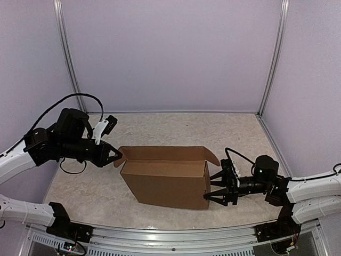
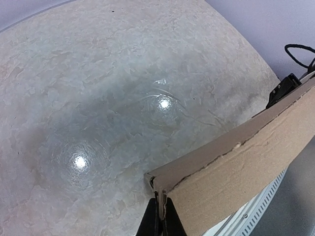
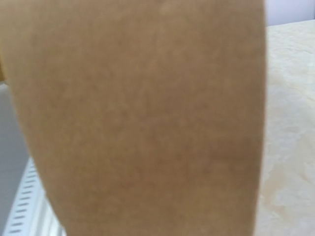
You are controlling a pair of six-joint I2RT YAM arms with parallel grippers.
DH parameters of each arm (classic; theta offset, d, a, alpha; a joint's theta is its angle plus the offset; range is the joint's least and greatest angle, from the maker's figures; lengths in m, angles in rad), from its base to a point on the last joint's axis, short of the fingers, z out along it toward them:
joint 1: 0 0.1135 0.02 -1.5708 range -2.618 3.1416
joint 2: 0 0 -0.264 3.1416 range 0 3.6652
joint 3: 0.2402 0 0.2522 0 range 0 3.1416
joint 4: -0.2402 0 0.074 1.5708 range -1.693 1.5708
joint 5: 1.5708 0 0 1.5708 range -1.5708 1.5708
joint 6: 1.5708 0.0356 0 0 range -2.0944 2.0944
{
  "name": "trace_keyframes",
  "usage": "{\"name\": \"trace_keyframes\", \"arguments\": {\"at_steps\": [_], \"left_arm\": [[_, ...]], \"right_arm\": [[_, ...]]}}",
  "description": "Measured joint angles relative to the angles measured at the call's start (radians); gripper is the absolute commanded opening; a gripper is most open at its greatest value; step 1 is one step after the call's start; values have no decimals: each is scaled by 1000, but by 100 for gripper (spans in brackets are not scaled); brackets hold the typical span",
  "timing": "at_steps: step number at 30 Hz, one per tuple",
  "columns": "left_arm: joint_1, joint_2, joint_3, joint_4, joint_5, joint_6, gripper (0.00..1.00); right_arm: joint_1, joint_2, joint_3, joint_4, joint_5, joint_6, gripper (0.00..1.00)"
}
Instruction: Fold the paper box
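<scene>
- The box (image 1: 168, 184) is held erected above the middle of the worktop (image 1: 213, 130), with a long brown face toward the arms' bases and its top open.
- Its top flaps are not folded in. The left flap (image 1: 121, 154) leans out to the left, and the right flap (image 1: 212, 156) leans out to the right.
- The left fingers (image 1: 113, 155) are closed on the tip of the left flap. In the left wrist view the two dark fingers (image 2: 150, 223) press together with the cardboard's corner pinched between them. From there the flap (image 2: 236, 167) runs up and to the right.
- The right fingers (image 1: 218, 176) are spread apart at the box's right end. One tip is near the upper part of that end and the other near its lower corner, well above the worktop. Whether they touch the cardboard cannot be told.
- In the right wrist view a blurred brown face of the box (image 3: 138, 118) fills nearly the whole picture, very close. The fingers do not show there, and a strip of worktop (image 3: 290, 123) lies at the right.
- The worktop is pale, mottled and glossy, and two lamp glints (image 2: 78, 161) show on it in the left wrist view.
- Lilac walls (image 1: 170, 53) stand behind and to the sides, and a slotted rail (image 1: 176, 242) runs along the near edge.
- A black cable (image 1: 74, 95) loops above the left arm.
</scene>
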Motion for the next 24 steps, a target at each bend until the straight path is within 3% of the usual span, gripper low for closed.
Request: {"name": "trace_keyframes", "arguments": {"at_steps": [12, 24], "left_arm": [[-60, 66, -22, 142, -127, -103, 0], [-82, 94, -53, 213, -216, -126, 0]], "right_arm": [[87, 163, -45, 143, 191, -55, 22], [109, 299, -51, 281, 249, -51, 23]]}}
